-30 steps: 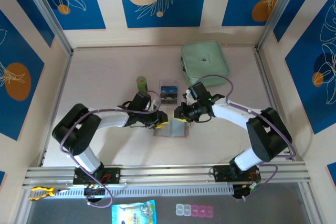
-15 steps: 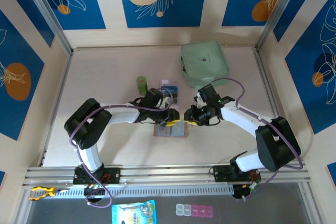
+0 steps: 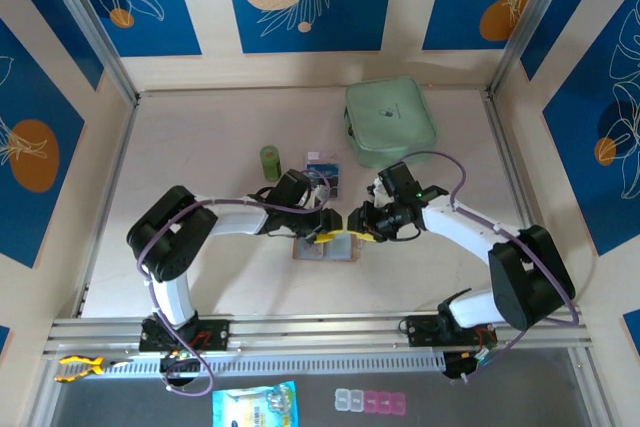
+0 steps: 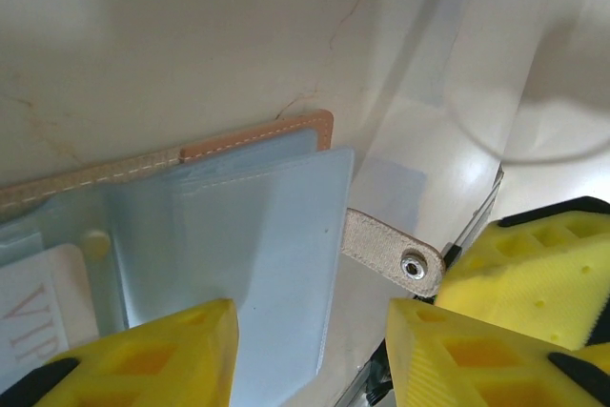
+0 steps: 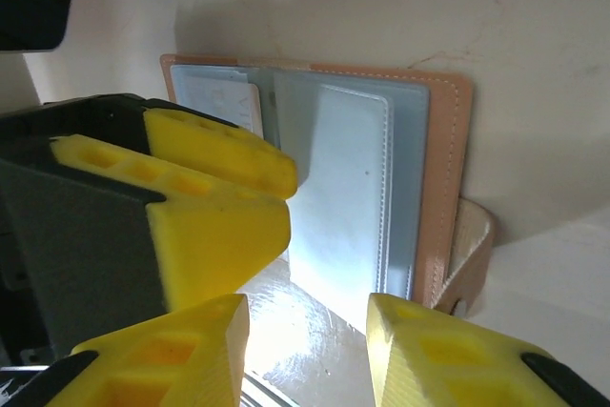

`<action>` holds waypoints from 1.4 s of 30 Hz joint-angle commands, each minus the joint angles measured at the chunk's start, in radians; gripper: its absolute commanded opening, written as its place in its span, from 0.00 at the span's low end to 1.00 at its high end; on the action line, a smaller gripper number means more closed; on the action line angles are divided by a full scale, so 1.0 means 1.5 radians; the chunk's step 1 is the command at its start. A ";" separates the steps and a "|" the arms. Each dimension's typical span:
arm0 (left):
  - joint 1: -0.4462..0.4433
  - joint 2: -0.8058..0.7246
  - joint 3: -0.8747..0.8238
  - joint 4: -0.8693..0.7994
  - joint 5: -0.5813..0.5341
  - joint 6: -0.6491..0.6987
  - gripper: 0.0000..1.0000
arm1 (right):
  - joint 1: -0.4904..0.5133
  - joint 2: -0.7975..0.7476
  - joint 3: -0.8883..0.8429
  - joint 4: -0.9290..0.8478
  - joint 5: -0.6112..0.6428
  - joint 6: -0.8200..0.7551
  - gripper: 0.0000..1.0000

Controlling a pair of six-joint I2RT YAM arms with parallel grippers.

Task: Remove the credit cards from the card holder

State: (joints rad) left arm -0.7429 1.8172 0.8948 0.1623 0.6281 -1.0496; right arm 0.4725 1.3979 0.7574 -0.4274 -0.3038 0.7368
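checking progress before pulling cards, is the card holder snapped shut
No, the card holder lies open on the table, its clear pockets facing up and its snap tab hanging loose.

blocked: above card holder [image 3: 322,251] – left end effector [image 3: 326,236], right end effector [image 3: 358,227] | free: table [image 3: 330,295] front

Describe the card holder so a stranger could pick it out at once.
Find the big mint-green pouch at the back, then the small clear box nearer and left of it. Just nearer again lies the card holder: the only flat, open tan-leather wallet, with clear pockets and a snap tab.
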 commanded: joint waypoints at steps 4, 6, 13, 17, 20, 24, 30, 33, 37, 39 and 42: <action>0.000 -0.030 -0.023 0.008 -0.011 0.004 0.43 | 0.016 0.065 0.043 -0.022 -0.010 -0.004 0.42; 0.004 -0.041 -0.031 0.003 -0.015 0.006 0.43 | 0.019 0.084 0.045 -0.021 -0.011 -0.005 0.43; 0.021 -0.072 -0.060 -0.027 -0.029 0.028 0.40 | 0.033 0.123 0.045 0.002 -0.020 0.004 0.43; 0.032 -0.087 -0.073 -0.035 -0.030 0.035 0.38 | 0.041 0.121 0.043 0.023 -0.032 0.014 0.37; 0.039 -0.101 -0.079 -0.054 -0.039 0.049 0.37 | 0.045 0.121 0.047 0.029 -0.042 0.020 0.30; 0.049 -0.108 -0.085 -0.084 -0.053 0.075 0.35 | 0.050 0.126 0.049 0.054 -0.066 0.034 0.27; 0.060 -0.102 -0.107 -0.071 -0.047 0.079 0.32 | 0.071 0.160 0.074 0.058 -0.070 0.043 0.27; 0.063 -0.104 -0.114 -0.067 -0.045 0.079 0.32 | 0.081 0.176 0.079 0.062 -0.067 0.048 0.27; 0.071 -0.111 -0.124 -0.064 -0.043 0.082 0.32 | 0.093 0.193 0.088 0.069 -0.063 0.055 0.24; 0.075 -0.114 -0.130 -0.062 -0.042 0.082 0.32 | 0.096 0.201 0.089 0.072 -0.064 0.058 0.21; 0.083 -0.118 -0.137 -0.059 -0.040 0.084 0.32 | 0.098 0.210 0.090 0.077 -0.065 0.061 0.22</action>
State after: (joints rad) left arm -0.6365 1.6573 0.7132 0.0753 0.5674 -0.9508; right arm 0.6136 1.6955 0.8745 -0.3176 -0.3782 0.8139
